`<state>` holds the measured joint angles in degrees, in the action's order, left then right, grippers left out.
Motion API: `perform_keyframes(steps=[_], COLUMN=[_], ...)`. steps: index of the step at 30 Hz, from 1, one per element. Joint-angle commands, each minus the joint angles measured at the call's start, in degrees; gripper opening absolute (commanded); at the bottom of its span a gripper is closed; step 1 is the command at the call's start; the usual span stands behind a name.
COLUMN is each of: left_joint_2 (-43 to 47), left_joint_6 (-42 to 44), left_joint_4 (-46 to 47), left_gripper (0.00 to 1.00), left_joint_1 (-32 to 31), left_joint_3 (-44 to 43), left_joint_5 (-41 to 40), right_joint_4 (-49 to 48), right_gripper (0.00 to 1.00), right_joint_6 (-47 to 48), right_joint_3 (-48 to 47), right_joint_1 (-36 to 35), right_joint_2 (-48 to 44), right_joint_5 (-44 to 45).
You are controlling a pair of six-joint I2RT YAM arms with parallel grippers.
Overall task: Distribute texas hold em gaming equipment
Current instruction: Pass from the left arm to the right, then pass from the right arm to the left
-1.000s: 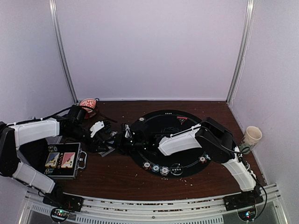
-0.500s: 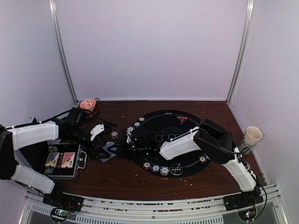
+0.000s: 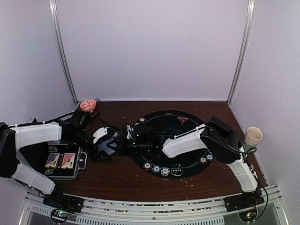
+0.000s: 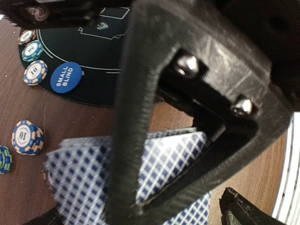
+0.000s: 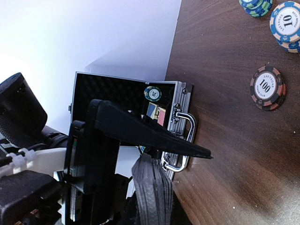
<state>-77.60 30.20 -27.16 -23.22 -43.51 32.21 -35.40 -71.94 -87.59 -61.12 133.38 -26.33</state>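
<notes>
Between the two arms, left of the round black mat point(image 3: 165, 123): right gripper point(image 3: 123, 142) clamped on a stack of playing cards point(image 4: 84, 183). Left gripper point(image 3: 108, 146) close by, jaws wide apart, cards showing past one finger. Striped poker chips point(image 4: 28, 138) lie on the wood table point(image 3: 122, 178) beside the cards. Blue marker button point(image 4: 66, 78) sits on the mat.

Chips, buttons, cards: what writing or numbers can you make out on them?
"SMALL BLIND": blue button.
"10": white-blue chip at the mat's edge; another by the cards.
"100": brown chip; its rim lettering says "LAS VEGAS".
"50": teal chip. The mat's print: too blurred.
Cards: checks only, no text.
</notes>
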Motion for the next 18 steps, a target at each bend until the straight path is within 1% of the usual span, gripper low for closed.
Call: perform_keyframes(steps=[1, 7, 16, 18], left_joint_2=[-0.71, 0.05, 0.10, -0.14], left_joint_6=[0.61, -0.13, -0.61, -0.66], left_joint_4=[0.66, 2.48, 4.51, 4.90], left_gripper=[0.98, 0.98, 0.85, 0.83], left_joint_1=[-1.56, -2.96, -3.19, -3.18], left_joint_3=[-1.49, -0.72, -0.18, -0.38], left_joint_5=[-1.69, -4.36, -3.37, -3.09], right_joint_4=[-1.16, -1.86, -3.49, -3.91], right_gripper=[0.12, 0.12, 0.12, 0.12], right_joint_6=[1.10, 0.99, 0.22, -0.02], right_joint_3=[0.96, 2.12, 3.47, 3.60], right_joint_1=[-0.10, -0.08, -0.15, -0.17], right_joint_2=[-3.21, -3.99, -4.63, -4.61], right_joint_5=[0.15, 0.37, 0.16, -0.03])
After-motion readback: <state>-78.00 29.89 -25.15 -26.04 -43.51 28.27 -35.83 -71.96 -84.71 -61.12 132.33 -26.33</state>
